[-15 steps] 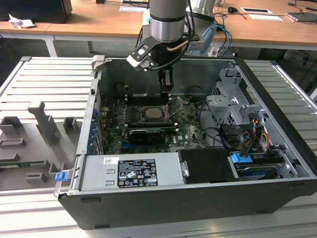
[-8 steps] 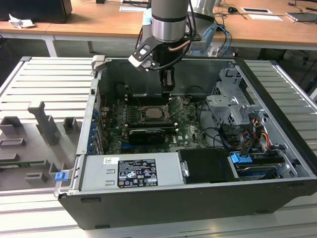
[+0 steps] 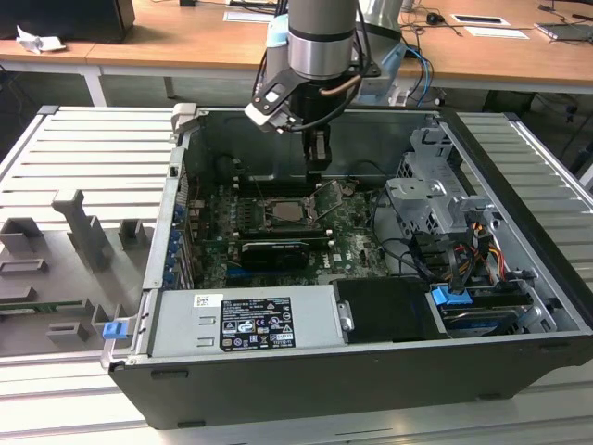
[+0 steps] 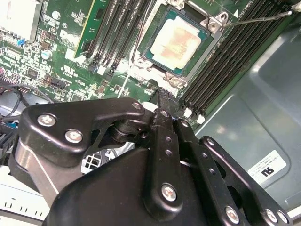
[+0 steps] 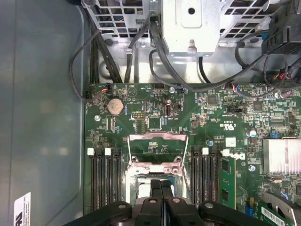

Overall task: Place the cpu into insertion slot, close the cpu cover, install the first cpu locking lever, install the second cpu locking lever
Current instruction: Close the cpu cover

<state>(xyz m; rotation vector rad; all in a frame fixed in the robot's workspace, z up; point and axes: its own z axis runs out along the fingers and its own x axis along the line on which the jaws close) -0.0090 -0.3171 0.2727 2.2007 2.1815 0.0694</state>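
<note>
The cpu (image 4: 178,43) lies flat in the insertion slot (image 4: 210,24), its dull silver top facing up; in the exterior view the cpu (image 3: 289,211) sits mid-board. The cpu cover (image 5: 158,139) is swung open, a silvery frame with green board showing through its cut-out, beyond the insertion slot (image 5: 136,184). A thin locking lever (image 4: 258,18) sticks out beside the socket, unlatched. My gripper (image 3: 317,167) hangs just above the socket's edge, its black fingers pressed together on nothing in both wrist views, gripper (image 4: 162,96) and gripper (image 5: 161,183).
The motherboard (image 3: 357,236) lies inside an open computer case (image 3: 519,232). Black memory slots (image 5: 101,181) flank the socket on both sides. A drive cage (image 3: 426,199) with cables is at the exterior view's right, a power supply (image 3: 246,320) in front. Grey fixtures (image 3: 83,232) stand outside.
</note>
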